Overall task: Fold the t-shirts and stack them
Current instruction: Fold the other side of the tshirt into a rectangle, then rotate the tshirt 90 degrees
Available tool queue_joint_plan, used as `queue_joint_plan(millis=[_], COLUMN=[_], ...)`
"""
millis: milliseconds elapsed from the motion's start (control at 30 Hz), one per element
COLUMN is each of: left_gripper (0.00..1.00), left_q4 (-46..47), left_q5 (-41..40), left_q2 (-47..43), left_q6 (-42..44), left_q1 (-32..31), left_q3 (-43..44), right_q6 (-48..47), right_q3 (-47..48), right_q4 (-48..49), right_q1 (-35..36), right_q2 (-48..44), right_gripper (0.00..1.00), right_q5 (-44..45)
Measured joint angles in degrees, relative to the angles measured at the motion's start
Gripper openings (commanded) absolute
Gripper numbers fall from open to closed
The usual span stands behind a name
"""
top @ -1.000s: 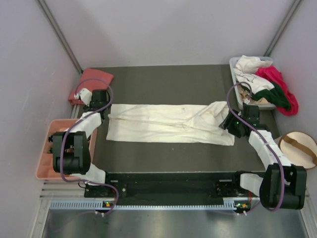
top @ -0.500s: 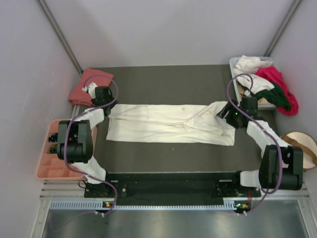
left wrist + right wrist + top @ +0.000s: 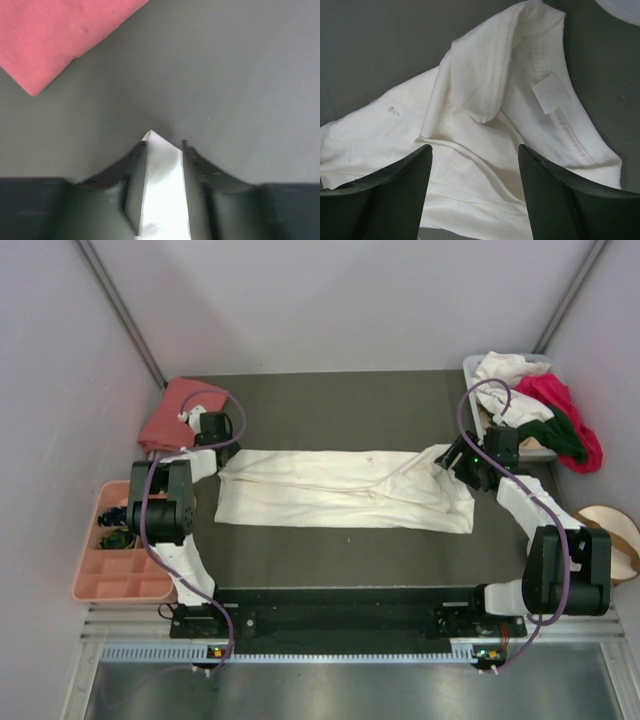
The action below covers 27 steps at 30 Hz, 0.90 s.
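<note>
Cream cotton is lying between both hands: the cream-white t-shirt (image 3: 345, 488), a corner between the left hand's closing fingers. The right hand (image 3: 475, 187) is hovering spread above its collar. That shallow corner pinch risks slipping out.

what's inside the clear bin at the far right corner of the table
The bin holds a heap of t-shirts: white on top, magenta and dark green spilling over its right side. Some tan cloth shows beneath them.

Left arm reaches to the far-left, left gripper (image 3: 164, 145) closing on a cream shirt (image 3: 164, 200) corner; right arm extended far-right, right gripper (image 3: 475, 155) jaws spread wide, holding nothing.
</note>
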Motion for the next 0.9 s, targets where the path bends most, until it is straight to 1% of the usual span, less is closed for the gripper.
queue_joint_plan(millis=[67, 100, 200, 300, 433, 533, 633, 733, 767, 800, 867, 900], left_gripper=[0.27, 0.22, 0.14, 0.1, 0.09, 0.15, 0.18, 0.29, 0.41, 0.48, 0.56, 0.62], left_q4=[-0.1, -0.1, -0.1, -0.5, -1.3, -1.9, -2.4, -2.9, -3.1, -3.3, -3.5, -3.6], left_q5=[-0.2, -0.2, -0.6, -1.1, -1.4, -1.6, -1.9, -2.3, -2.4, -2.4, -2.1, -2.0], left_q2=[0.0, 0.1, 1.0, 2.6, 3.8, 3.8, 3.8, 3.8, 3.8, 3.8, 3.8, 3.8], left_q6=[0.3, 0.4, 0.9, 1.1, 1.2, 1.1, 1.2, 1.2, 1.2, 1.2, 1.2, 1.3], left_q1=[0.0, 0.0, 0.0, 0.0, 0.0, 0.0, 0.0, 0.0, 0.0, 0.0, 0.0, 0.0], left_q3=[0.3, 0.6, 2.0, 3.6, 4.8, 4.9, 5.1, 5.1, 5.1, 5.1, 5.2, 5.3], right_q6=[0.0, 0.0, 0.0, 0.0, 0.0, 0.0, 0.0, 0.0, 0.0, 0.0, 0.0, 0.0], right_q3=[0.0, 0.0, 0.0, 0.0, 0.0, 0.0, 0.0, 0.0, 0.0, 0.0, 0.0, 0.0], right_q4=[0.0, 0.0, -0.1, -0.2, -0.3, -0.3, -0.2, -0.2, -0.2, -0.2, -0.2, -0.2], right_q1=[0.0, 0.0, 0.0, 0.0, 0.0, 0.0, 0.0, 0.0, 0.0, 0.0, 0.0, 0.0], right_q2=[0.0, 0.0, 0.0, 0.0, 0.0, 0.0, 0.0, 0.0, 0.0, 0.0, 0.0, -0.1], right_gripper=[0.69, 0.7, 0.7, 0.7, 0.7, 0.7, 0.7, 0.7, 0.7, 0.7, 0.71, 0.71], right_q5=[0.0, 0.0, 0.0, 0.0, 0.0, 0.0, 0.0, 0.0, 0.0, 0.0, -0.1, -0.1])
